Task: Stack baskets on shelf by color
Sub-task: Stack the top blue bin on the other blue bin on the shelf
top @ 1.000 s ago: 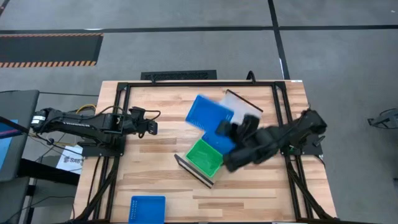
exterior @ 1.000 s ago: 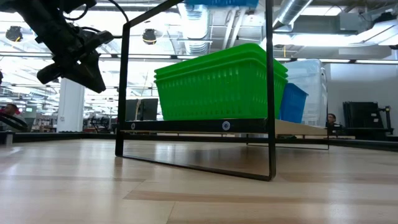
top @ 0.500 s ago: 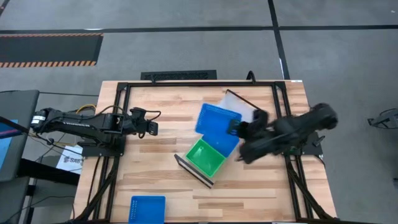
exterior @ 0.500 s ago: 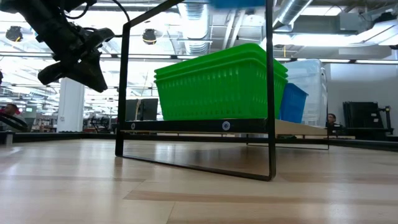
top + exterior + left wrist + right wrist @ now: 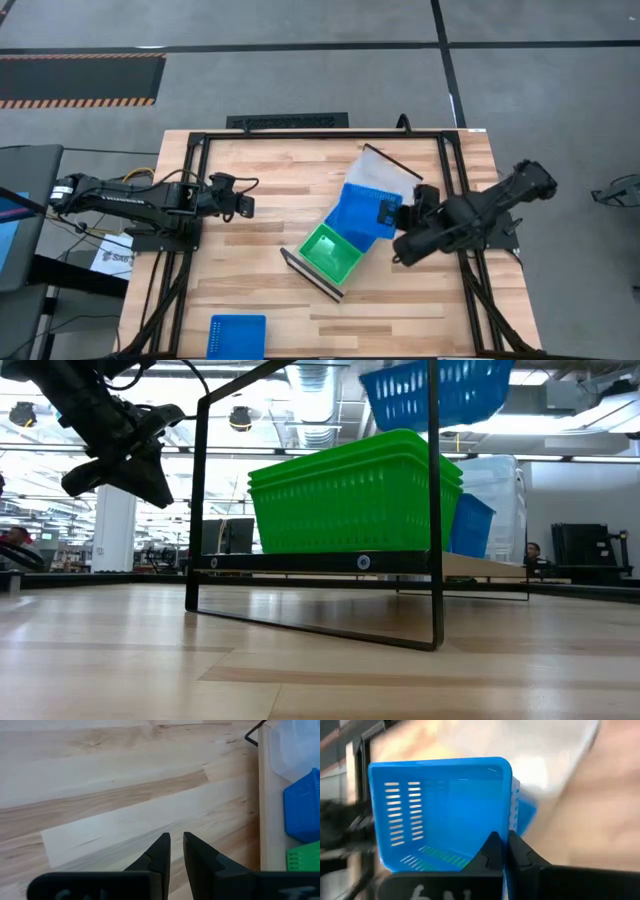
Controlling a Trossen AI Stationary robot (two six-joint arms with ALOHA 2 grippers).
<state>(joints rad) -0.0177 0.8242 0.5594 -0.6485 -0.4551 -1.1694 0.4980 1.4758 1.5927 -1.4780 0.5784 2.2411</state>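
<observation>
Near the table's [image 5: 250,300] front-left corner: one blue basket [image 5: 238,335] unstacked. By the left edge: left gripper [image 5: 247,207] idle, fingers nearly together, empty. On the shelf [image 5: 312,273] mid-table: green stack [image 5: 331,251] done, a blue basket [image 5: 468,525] beside it, clear ones [image 5: 385,175] at the far end. Above: right gripper [image 5: 392,213] clamped on the carried blue basket [image 5: 363,210], not yet set down. Left, judging so: two blues.

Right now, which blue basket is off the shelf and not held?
The blue basket lying alone at the table's near-left edge; another hangs in the right tool, above one on the shelf.
</observation>
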